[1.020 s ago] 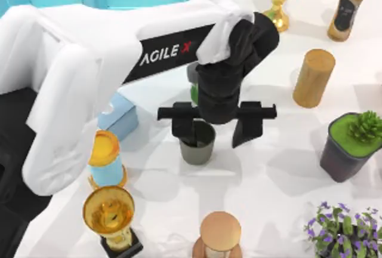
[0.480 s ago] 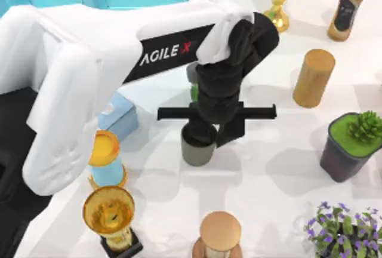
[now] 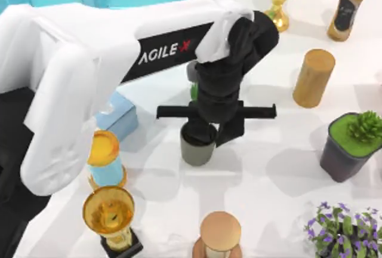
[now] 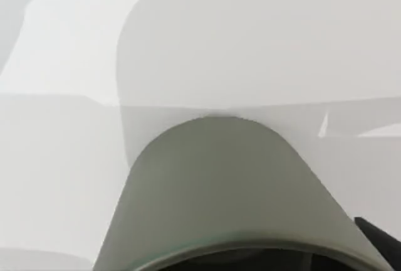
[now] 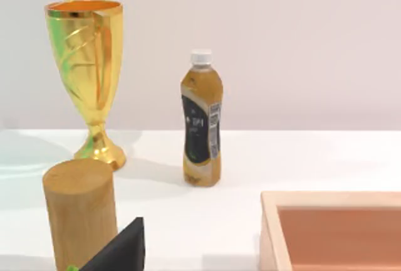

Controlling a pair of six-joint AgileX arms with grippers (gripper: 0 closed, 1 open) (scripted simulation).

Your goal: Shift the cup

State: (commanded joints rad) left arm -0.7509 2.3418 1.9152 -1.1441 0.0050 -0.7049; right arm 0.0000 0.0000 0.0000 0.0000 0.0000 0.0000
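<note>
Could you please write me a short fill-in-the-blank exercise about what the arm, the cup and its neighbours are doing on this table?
1. The left gripper is closed on the rim of the ____.
2. The cup stands ____ on the table.
3. The potted succulent sits on the table's ____ side.
4. The wooden cylinder stands nearest the ____ edge.

Missing words: cup; upright; right; right
</note>
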